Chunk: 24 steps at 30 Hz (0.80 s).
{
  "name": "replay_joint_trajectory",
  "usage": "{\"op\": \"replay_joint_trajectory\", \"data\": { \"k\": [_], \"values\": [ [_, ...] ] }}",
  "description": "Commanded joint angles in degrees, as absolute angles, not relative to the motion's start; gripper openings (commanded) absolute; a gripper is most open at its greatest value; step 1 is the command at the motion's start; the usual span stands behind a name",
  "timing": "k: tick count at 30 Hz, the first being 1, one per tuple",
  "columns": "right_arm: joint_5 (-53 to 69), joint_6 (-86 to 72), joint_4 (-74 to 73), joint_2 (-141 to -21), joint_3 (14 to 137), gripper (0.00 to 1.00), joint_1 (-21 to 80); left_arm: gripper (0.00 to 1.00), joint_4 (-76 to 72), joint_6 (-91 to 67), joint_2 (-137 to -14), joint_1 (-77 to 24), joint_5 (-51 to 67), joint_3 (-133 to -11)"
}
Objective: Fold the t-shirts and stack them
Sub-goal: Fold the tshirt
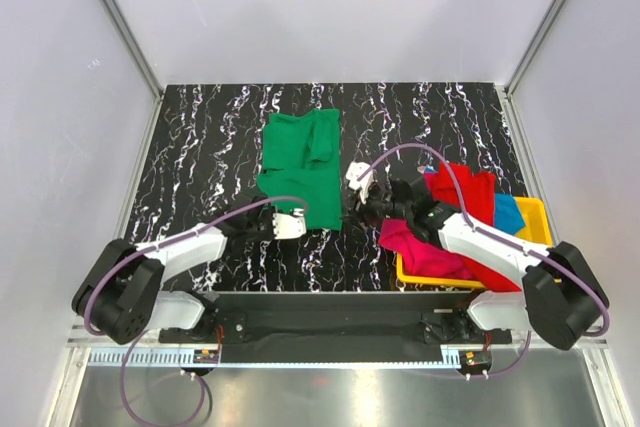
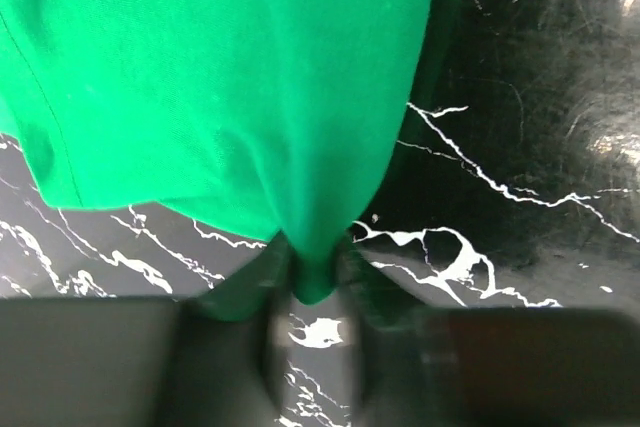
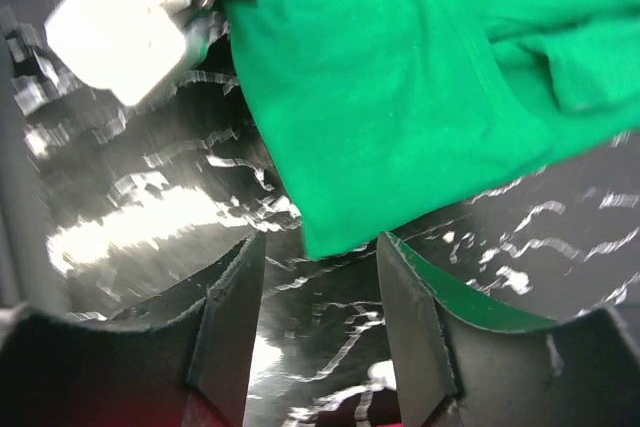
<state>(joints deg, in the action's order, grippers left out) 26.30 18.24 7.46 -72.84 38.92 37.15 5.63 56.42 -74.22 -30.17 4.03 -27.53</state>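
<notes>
The green t-shirt (image 1: pixel 300 162) lies spread out around the middle of the black, white-veined desk (image 1: pixel 200 137), with one sleeve folded in over its far half. The left pincer (image 1: pixel 298 221) sits at the shirt's near-left corner. In the left wrist view, which is blurred, its jaws are drawn in close on a small tuck of the hem, and the cloth gathers to a point between them (image 2: pixel 310 292). The right pincer (image 1: pixel 352 209) is at the shirt's near-right corner, well above the desk. In its wrist view the jaws stand apart with nothing between them, and the corner of the green cloth (image 3: pixel 380 97) ends just ahead of the fingertips (image 3: pixel 235 317). At the near-right corner of the desk stands a yellow tray (image 1: pixel 538 215) holding the other shirts. The red t-shirt (image 1: pixel 465 187) hangs over the tray's far-left rim onto the desk, the magenta-pink t-shirt (image 1: pixel 420 247) spills over its left rim, and the blue t-shirt (image 1: pixel 508 212) lies inside, partly hidden under the right arm.
</notes>
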Motion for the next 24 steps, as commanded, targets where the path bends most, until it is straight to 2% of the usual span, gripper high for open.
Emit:
{"op": "replay_joint_trajectory", "data": {
  "k": [1, 3, 8, 18, 24],
  "values": [
    [31.1, 37.5, 6.1, -76.9, 39.6, 0.55, 38.5, 0.10, 3.4, 55.6, -73.8, -30.2, 4.5, -26.2],
    [29.8, 42.9, 7.5, -79.1, 39.6, 0.55, 39.5, 0.00, 4.5, 55.3, -72.4, -30.1, 4.7, -26.2],
    [28.8, 48.7, 13.4, -85.3, 39.6, 0.55, 40.3, 0.00, 6.1, 54.3, -70.5, -30.1, 4.6, -26.6],
    [26.7, 53.6, 6.7, -92.8, 44.5, 0.56, 41.7, 0.00, 8.7, 51.9, -70.8, -29.6, 5.4, -28.9],
    [25.1, 55.8, 2.0, -94.5, 45.1, 0.43, 42.3, 0.00, 10.9, 50.6, -70.6, -28.9, 6.5, -30.1]
  ]
}}
